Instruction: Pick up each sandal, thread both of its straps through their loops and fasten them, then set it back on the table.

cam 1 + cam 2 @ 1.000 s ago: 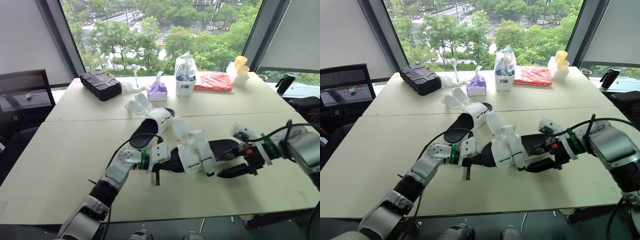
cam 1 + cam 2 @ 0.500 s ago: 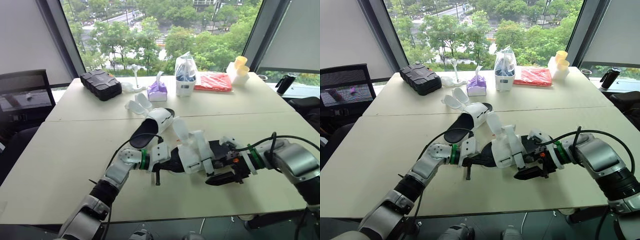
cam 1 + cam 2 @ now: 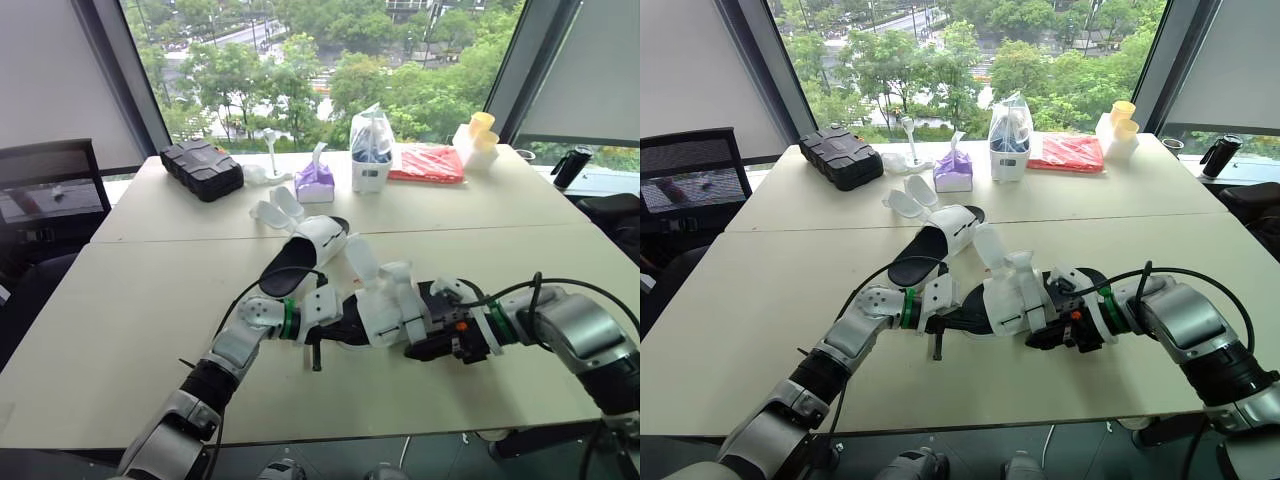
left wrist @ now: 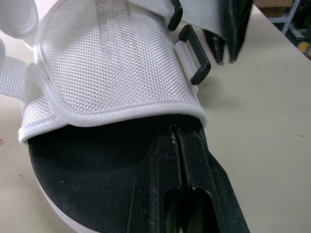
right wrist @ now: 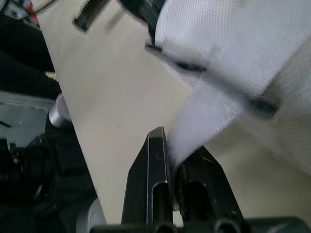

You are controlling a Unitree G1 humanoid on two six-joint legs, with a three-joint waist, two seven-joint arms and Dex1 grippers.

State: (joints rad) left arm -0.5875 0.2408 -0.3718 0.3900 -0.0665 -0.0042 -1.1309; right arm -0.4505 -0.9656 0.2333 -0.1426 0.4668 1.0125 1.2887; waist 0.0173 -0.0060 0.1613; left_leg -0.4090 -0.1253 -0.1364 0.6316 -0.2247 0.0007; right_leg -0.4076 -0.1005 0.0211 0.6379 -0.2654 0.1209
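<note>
Item one: black-soled sandal with white mesh straps (image 3: 385,310), near the table's (image 3: 130,330) front edge, one strap threaded, the other loose. Left gripper (image 4: 174,132) jaws clenched at its toe; right gripper (image 5: 170,145) jaws grasping a white strap end (image 5: 197,116). Item two: second matching sandal (image 3: 305,250), mid-table, apparently unfastened. Nearly everything remains.

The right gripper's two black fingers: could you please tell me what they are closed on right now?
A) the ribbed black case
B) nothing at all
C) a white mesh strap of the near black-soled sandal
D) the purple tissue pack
C: in the right wrist view the white mesh strap of the black-soled sandal runs down between the closed fingers of the right gripper.
</note>
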